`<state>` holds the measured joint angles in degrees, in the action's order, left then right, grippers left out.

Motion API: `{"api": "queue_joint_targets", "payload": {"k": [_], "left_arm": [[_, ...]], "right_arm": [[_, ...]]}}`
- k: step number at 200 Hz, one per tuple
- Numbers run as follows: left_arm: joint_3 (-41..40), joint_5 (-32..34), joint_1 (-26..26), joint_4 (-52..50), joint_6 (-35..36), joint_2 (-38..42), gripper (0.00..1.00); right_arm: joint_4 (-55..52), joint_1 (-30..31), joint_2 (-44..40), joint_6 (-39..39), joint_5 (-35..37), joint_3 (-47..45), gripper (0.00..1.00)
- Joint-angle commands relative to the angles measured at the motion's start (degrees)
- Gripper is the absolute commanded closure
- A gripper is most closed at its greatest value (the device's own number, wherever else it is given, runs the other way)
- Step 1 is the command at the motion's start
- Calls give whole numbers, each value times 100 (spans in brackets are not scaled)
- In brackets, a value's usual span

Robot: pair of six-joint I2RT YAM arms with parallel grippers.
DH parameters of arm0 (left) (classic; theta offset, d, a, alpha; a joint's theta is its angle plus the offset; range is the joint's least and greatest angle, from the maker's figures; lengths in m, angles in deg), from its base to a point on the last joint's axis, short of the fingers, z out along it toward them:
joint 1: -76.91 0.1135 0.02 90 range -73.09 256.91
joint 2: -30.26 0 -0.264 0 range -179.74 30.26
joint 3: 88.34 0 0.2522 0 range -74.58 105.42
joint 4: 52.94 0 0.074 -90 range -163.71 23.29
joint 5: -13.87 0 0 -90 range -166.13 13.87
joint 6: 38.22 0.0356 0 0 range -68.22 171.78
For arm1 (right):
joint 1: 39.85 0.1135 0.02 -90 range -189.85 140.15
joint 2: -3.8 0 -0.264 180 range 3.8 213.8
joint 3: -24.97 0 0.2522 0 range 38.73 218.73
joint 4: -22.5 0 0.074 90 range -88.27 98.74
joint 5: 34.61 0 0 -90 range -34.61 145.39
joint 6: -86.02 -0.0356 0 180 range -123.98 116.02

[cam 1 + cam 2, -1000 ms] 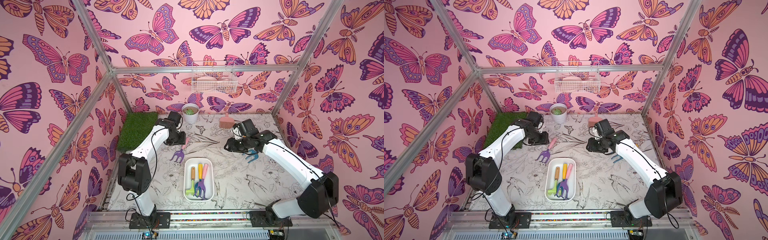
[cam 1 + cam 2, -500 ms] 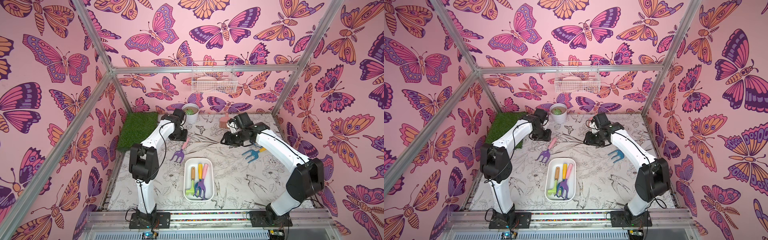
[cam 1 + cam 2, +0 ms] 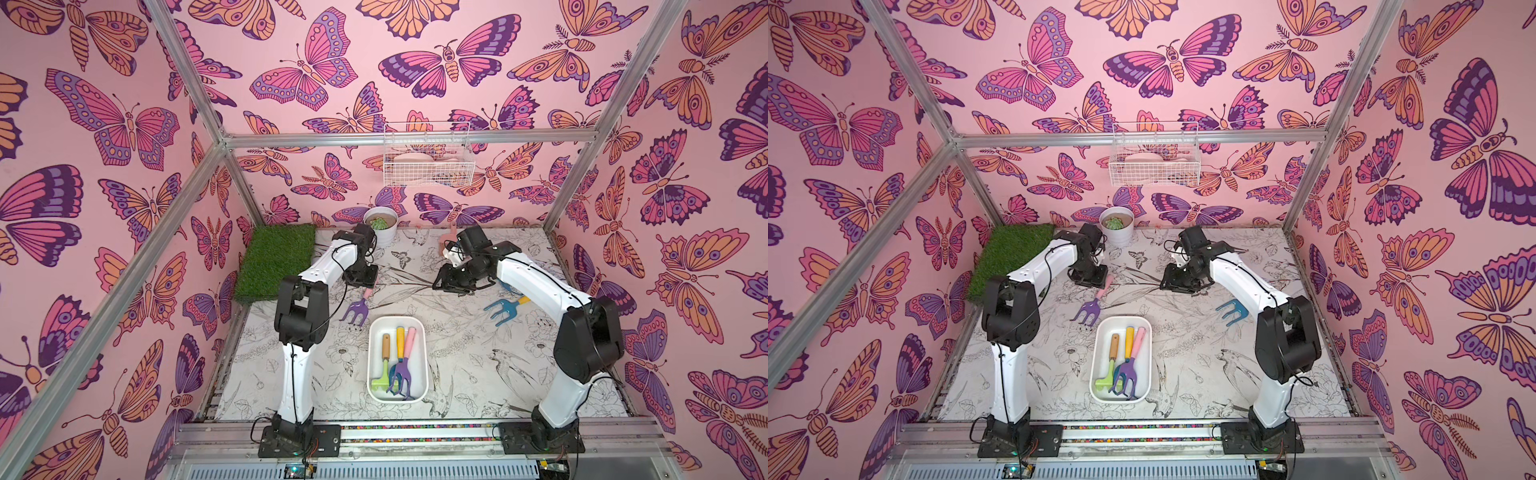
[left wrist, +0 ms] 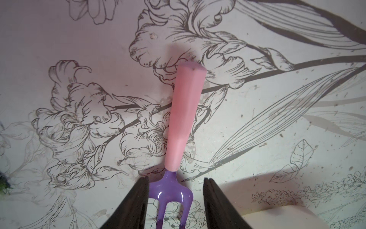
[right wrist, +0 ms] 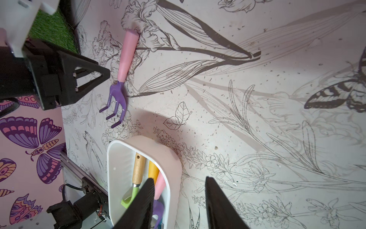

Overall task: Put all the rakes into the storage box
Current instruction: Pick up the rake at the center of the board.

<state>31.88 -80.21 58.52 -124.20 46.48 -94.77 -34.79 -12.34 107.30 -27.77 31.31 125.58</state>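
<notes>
A rake [image 3: 356, 309] with a purple head and pink handle lies flat on the table, just beyond the storage box's [image 3: 397, 319] far left corner. My left gripper [image 3: 362, 282] hangs over its handle. In the left wrist view the left gripper [image 4: 176, 179] is open, its jaws straddling the purple neck of the rake [image 4: 183, 119], one finger close against it. A second, blue rake [image 3: 502, 309] with a yellow handle lies to the right by my right arm. My right gripper [image 3: 442, 284] is open and empty; the right wrist view shows the right gripper [image 5: 179, 178] above the box wall [image 5: 172, 168].
The box holds three tools, among them a green one [image 3: 382, 374] and another purple rake [image 3: 401, 372]. At the back stand a white plant pot [image 3: 380, 228], a grass mat [image 3: 276, 259] and a pink scoop [image 3: 449, 239]. A wire basket [image 3: 428, 168] hangs on the wall.
My right arm has swung back and toward the middle, uncovering the blue rake on the table. The left arm's elbow has risen while its gripper moved right over the pink handle, its jaws a little narrower.
</notes>
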Motion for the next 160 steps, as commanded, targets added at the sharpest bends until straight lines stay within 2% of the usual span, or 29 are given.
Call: {"api": "queue_joint_targets", "payload": {"k": [1,126,160], "left_arm": [[155,-196,37,-227,123,-226,50],[317,-280,37,-280,75,-704,52],[376,-234,37,-289,100,-743,50]], "right_arm": [[-9,-26,137,-7,-180,166,55],[-60,-26,293,76,-299,157,55],[-77,-26,249,82,-296,133,55]]}}
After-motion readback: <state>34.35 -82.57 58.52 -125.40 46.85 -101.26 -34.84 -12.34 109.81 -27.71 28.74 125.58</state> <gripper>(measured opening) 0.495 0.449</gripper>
